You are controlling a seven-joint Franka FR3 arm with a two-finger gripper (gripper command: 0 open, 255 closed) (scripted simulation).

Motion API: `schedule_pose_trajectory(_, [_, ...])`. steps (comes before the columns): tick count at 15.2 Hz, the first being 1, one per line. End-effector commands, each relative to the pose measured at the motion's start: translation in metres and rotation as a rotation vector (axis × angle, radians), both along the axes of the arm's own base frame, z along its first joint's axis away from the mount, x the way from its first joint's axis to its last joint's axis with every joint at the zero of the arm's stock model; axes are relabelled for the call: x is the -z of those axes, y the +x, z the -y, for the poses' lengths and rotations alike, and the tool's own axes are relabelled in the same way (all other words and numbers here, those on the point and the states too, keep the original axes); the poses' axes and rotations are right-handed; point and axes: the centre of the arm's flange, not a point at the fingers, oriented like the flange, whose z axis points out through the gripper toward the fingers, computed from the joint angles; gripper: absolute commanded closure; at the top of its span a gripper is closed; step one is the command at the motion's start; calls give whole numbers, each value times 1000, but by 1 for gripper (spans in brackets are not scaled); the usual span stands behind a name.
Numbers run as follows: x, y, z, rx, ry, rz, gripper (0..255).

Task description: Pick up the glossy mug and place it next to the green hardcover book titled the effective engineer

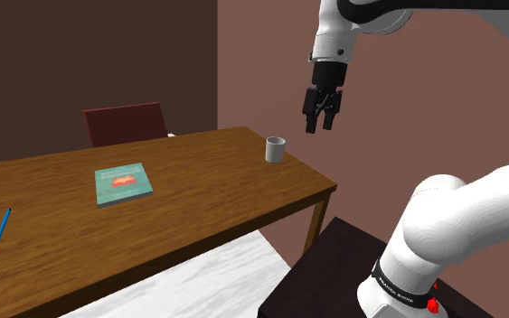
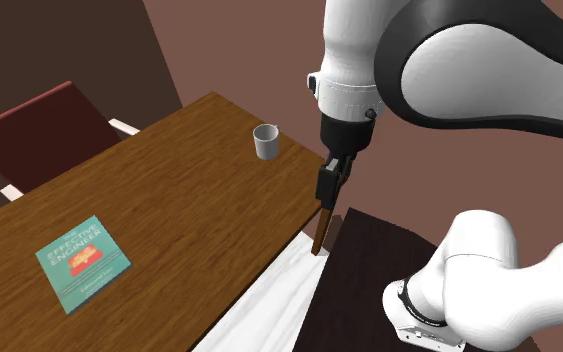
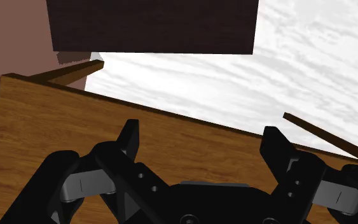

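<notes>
Grey mug (image 1: 275,149) stands on the table (image 1: 207,203), well apart from the green book (image 1: 122,183); gripper (image 1: 322,124) hangs above and beside the mug, jaws wide, empty; reaching step, probably; next, descend to straddle the mug.

table (image 1: 207,212): brown wood | on it: grey mug (image 1: 275,150) near corner; teal book (image 1: 122,183) mid-table; blue pen (image 1: 1,230) well apart

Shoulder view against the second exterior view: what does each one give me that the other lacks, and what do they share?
Shoulder view adds: a blue pen near the table's left end in that view. Second exterior view adds: the teal-green book's cover title, readable as Effective Engineer. Shared: table, book, grey mug, dark red chair, and the claw up in the air near the mug, holding nothing.
</notes>
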Motion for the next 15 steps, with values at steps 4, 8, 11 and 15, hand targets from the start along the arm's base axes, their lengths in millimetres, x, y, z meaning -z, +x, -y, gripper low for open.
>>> schedule_pose_trajectory(4, [20,26,17,2,-16,8,0])
schedule_pose_trajectory(8, [47,62,40,5,-37,18,0])
schedule_pose_trajectory(11, [66,89,58,7,-54,25,0])
schedule_pose_trajectory(15, [91,124,82,10,-75,35,0])
